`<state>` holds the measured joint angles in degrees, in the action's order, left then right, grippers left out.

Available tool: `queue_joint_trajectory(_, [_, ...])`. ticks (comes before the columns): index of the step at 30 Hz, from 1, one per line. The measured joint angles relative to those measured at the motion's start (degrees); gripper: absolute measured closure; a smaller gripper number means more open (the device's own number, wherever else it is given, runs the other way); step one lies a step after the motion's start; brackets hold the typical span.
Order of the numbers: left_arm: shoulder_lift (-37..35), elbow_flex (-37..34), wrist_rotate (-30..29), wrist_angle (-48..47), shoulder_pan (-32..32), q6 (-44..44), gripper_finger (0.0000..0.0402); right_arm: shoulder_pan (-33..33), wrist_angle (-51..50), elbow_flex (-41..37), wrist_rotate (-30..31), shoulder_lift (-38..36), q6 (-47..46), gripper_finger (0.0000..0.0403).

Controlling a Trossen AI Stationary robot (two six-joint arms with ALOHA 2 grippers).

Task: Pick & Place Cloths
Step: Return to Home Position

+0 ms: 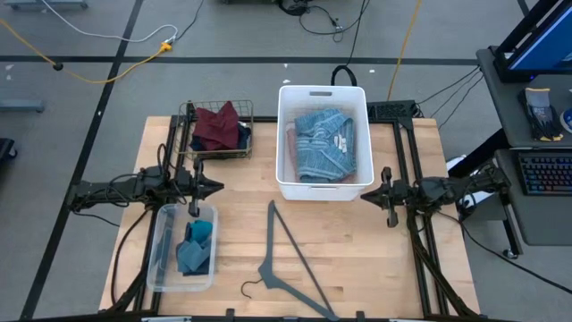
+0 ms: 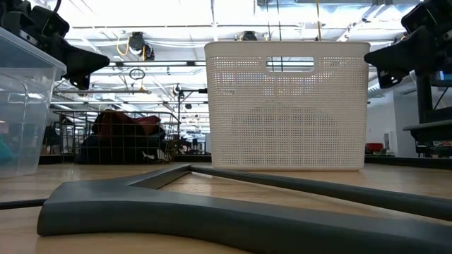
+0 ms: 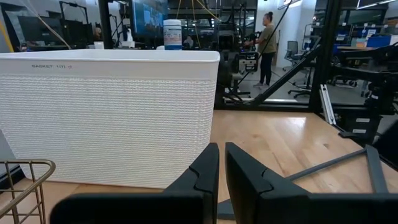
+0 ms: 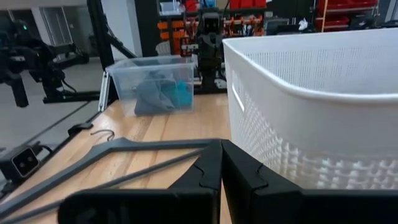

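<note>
Wooden table, cloths all binned: homing step, I judge, with my left pincer and right pincer clenched empty either side of the white bin, needing only parking.

The left arm and the right arm are both looking black all over, with long thin parts and chunky joints. Thin black cables are looping beside them. The left claw and the right claw are each showing two flat black fingers with pointed tips and a small notch on the inner edge.
</note>
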<state>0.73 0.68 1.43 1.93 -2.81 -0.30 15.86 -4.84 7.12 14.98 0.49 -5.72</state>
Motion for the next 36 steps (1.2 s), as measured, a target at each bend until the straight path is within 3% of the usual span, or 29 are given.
queue_joint_trajectory(36, [0.0, 0.0, 0.0, 0.0, 0.0, 0.0, 0.0371, 0.0, 3.3, 0.0, -0.1, 0.0, 0.0, 0.0403])
